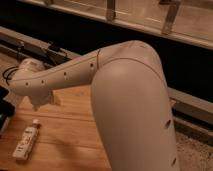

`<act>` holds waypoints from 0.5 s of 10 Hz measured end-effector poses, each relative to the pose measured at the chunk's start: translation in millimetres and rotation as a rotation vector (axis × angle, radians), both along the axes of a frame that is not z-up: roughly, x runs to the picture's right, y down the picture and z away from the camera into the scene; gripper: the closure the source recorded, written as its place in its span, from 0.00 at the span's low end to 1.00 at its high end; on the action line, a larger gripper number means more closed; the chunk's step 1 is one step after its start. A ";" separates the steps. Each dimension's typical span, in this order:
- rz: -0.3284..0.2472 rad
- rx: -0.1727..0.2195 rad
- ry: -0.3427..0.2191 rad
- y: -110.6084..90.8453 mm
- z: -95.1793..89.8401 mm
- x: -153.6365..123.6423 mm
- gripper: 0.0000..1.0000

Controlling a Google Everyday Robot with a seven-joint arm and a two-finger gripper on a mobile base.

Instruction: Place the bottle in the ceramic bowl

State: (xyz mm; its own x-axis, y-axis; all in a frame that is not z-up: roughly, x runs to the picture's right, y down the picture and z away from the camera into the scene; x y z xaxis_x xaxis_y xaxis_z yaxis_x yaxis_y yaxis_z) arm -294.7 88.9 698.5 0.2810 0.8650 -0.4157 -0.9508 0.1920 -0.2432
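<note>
The bottle (27, 142) lies flat on the wooden table (70, 132) at the lower left, white cap pointing away from me, with nothing touching it. My gripper (41, 102) hangs at the end of the white arm, a little above and behind the bottle's cap end. It is open and holds nothing. The arm's wrist covers most of it. The ceramic bowl is out of view.
The arm's big white elbow (135, 100) fills the middle and right of the view and hides much of the table. A dark object (4, 112) sits at the left edge. A black cable (7, 75) and a grey ledge (30, 42) run along the back.
</note>
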 end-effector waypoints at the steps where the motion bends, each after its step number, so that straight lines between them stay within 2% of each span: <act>1: -0.005 -0.009 -0.006 7.0 -1.1 -6.6 0.35; 5: 0.005 -0.085 -0.052 48.5 5.7 -42.1 0.35</act>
State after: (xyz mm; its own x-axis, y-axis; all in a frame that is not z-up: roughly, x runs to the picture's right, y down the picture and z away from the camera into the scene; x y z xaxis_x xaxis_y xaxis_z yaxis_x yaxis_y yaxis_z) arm -336.8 137.5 704.2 0.2999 0.8290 -0.4721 -0.9373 0.1637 -0.3078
